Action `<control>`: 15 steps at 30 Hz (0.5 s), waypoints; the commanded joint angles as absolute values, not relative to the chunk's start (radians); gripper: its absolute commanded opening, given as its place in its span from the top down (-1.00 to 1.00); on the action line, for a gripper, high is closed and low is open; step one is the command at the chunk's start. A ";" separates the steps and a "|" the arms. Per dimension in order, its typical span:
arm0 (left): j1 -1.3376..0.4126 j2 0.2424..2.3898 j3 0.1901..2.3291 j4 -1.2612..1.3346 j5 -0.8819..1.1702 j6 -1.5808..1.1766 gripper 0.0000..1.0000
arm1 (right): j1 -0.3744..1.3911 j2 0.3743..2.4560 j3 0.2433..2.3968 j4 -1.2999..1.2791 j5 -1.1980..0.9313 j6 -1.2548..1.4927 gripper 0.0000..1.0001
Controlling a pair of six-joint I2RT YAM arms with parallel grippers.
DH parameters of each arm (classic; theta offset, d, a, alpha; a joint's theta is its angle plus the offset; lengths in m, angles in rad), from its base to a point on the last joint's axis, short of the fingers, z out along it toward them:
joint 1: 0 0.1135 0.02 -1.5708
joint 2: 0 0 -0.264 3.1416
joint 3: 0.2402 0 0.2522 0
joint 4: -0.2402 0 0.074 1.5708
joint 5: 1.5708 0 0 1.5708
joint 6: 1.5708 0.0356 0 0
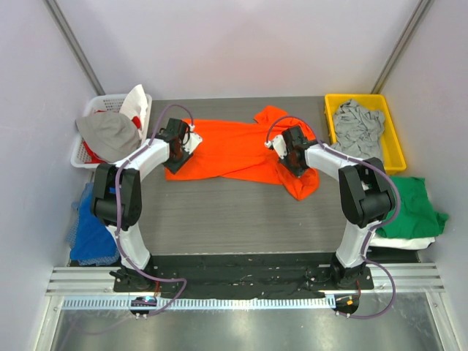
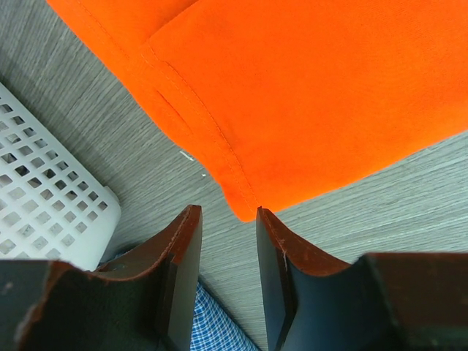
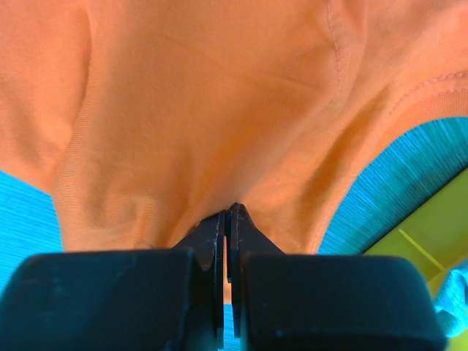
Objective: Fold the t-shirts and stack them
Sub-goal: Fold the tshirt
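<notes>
The orange t-shirt (image 1: 234,150) lies spread across the far half of the bench (image 1: 241,219), running from near the far left corner toward the far right one. One rumpled end trails back toward the middle on the right side. The left gripper (image 2: 228,216) hangs low over the shirt's left end with its jaws parted only a little. A hemmed corner of the cloth sits right at the mouth of the gap and bare bench shows between the fingers. The right gripper (image 3: 228,212) is pressed closed on the orange t-shirt near its right end, and the fabric puckers into folds around the tips. At the far right corner stands a yellow bin (image 1: 395,142) holding a grey t-shirt (image 1: 357,128). At the far left corner a white basket (image 1: 110,99) carries heaped cloth (image 1: 110,133). Off the right edge a green t-shirt (image 1: 409,208) rests on a white t-shirt (image 1: 398,243), and off the left edge lies a blue cloth (image 1: 91,230)
</notes>
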State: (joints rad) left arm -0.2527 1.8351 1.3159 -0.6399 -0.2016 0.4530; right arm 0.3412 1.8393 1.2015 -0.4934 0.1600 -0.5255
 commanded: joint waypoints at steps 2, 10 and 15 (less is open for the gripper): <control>-0.247 1.827 1.307 -0.617 -0.202 0.453 0.21 | 0.344 1.769 1.264 -0.514 0.260 -0.517 0.98; -0.245 1.821 1.304 -0.614 -0.186 0.442 0.21 | 0.344 1.726 1.354 -0.541 0.374 -0.552 0.98; -0.245 1.812 1.295 -0.609 -0.186 0.446 0.21 | 0.342 1.759 1.387 -0.540 0.431 -0.584 0.98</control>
State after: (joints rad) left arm -0.2527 1.8351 1.3025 -0.6373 -0.1974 0.4519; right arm 0.3412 1.7710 1.3418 -0.5377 0.3546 -0.5484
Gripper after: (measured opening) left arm 0.395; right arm 0.037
